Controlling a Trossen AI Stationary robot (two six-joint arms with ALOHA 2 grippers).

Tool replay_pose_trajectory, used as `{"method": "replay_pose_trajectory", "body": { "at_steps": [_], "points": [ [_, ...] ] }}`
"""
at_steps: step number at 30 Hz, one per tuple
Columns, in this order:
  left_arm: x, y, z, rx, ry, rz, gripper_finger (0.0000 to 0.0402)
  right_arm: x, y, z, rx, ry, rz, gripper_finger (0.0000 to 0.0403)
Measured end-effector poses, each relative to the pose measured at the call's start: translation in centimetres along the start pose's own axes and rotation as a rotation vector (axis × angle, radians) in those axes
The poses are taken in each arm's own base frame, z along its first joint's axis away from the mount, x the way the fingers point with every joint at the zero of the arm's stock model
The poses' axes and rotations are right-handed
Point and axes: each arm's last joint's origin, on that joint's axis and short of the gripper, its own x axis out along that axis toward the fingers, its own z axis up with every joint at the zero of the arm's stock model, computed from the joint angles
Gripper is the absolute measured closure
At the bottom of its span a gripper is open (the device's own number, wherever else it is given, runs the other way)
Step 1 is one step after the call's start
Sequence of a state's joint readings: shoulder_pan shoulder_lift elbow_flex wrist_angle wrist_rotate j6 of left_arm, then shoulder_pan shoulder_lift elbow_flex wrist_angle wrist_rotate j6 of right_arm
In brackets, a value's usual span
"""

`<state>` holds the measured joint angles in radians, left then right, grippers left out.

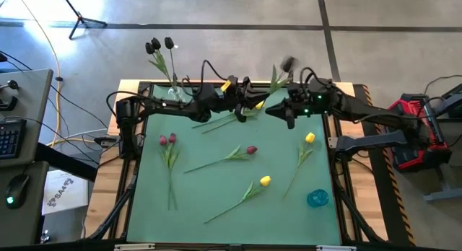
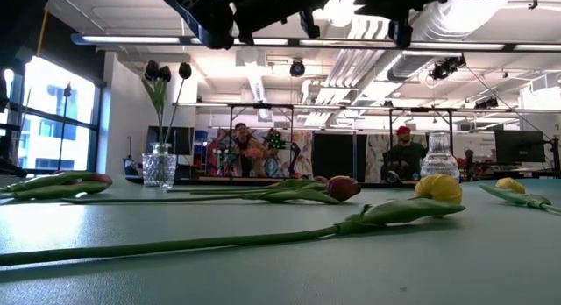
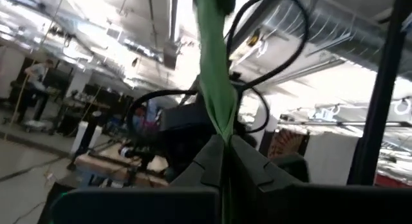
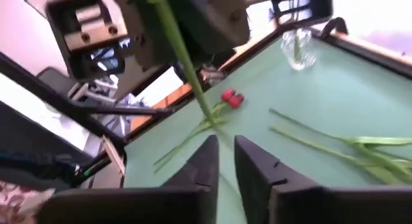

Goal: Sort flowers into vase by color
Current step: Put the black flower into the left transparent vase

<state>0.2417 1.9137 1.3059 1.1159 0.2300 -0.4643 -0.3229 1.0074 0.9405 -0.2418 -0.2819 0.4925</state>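
Above the far edge of the green surface (image 1: 216, 193), the left hand (image 1: 244, 107) is clamped on a thin green-stemmed black tulip (image 1: 287, 63), while the right hand (image 1: 278, 110) hovers beside it, fingers slightly parted and empty.

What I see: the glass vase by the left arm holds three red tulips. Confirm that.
Not red: the glass vase by the left arm holds three black tulips, as the low view shows.

Vase (image 1: 174, 93) at table's (image 1: 216, 200) far left corner, flowers (image 1: 238, 154) mid-table.
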Motion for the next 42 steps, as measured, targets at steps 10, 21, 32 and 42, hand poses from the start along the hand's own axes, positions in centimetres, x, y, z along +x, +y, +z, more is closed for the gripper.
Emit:
{"method": "replay_pose_trajectory", "body": {
  "at_steps": [10,21,32,42],
  "points": [
    [-2.2,0.8,4.6,0.311,-0.294,0.081,0.0401,-3.6,0.2,-0.8,0.057,-0.034,-0.197,0.0263],
    [-14.9,2.8,6.8,0.573,-0.250,0.758,0.0401,-3.8,0.3,-1.9,0.042,0.029,-0.281,0.0261],
    [-23.7,4.8,8.2,0.696,-0.268,0.770,0.0401,-2.5,0.0,-1.7,-0.066,0.049,-0.278,0.0261],
    [-26.0,6.6,8.6,0.789,-0.157,0.756,0.0401,-2.5,0.1,-1.8,-0.067,0.058,-0.258,0.0261]
  ]
}}
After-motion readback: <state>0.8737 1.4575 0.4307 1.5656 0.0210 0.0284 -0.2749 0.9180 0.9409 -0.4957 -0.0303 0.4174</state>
